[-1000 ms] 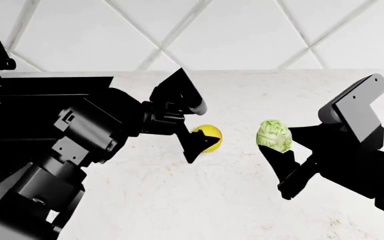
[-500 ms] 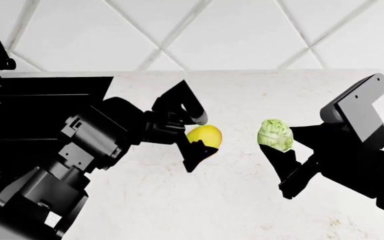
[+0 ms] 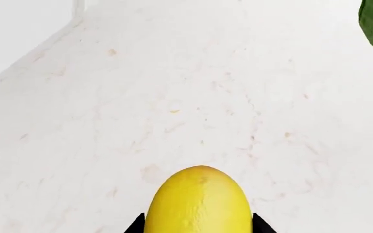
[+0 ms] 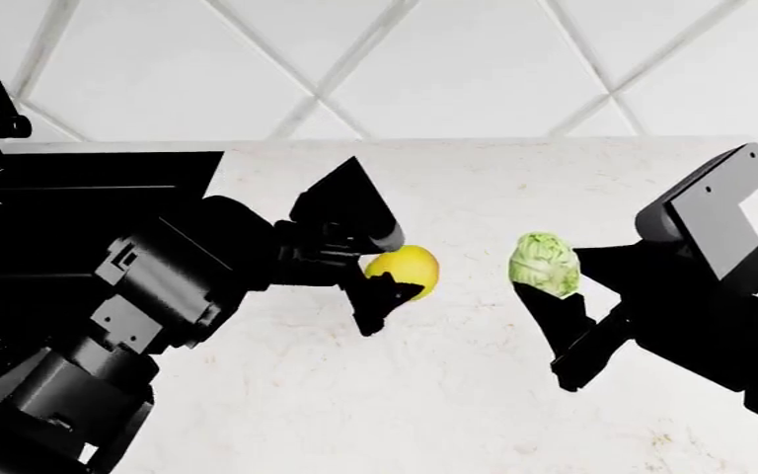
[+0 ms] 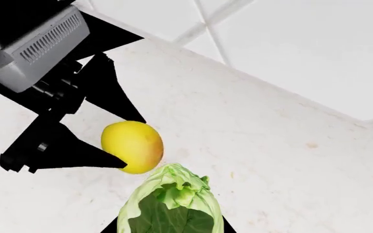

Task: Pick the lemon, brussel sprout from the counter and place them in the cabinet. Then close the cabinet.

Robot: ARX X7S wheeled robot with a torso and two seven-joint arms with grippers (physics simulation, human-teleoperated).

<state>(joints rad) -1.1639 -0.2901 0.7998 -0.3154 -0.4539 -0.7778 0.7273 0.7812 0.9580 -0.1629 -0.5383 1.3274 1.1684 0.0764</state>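
Because the lemon [image 4: 403,271] is smooth and firm, it could slip, so the left hand [image 4: 382,265] pinches it at its fat middle, above the table [image 4: 458,395]. The right hand [image 4: 553,296] is closed around the sprout [image 4: 543,265], which is light and leafy, so squeeze gently.

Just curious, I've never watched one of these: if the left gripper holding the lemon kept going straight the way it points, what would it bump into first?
Probably the table; the left gripper with its lemon points roughly that way, though depth is unclear.
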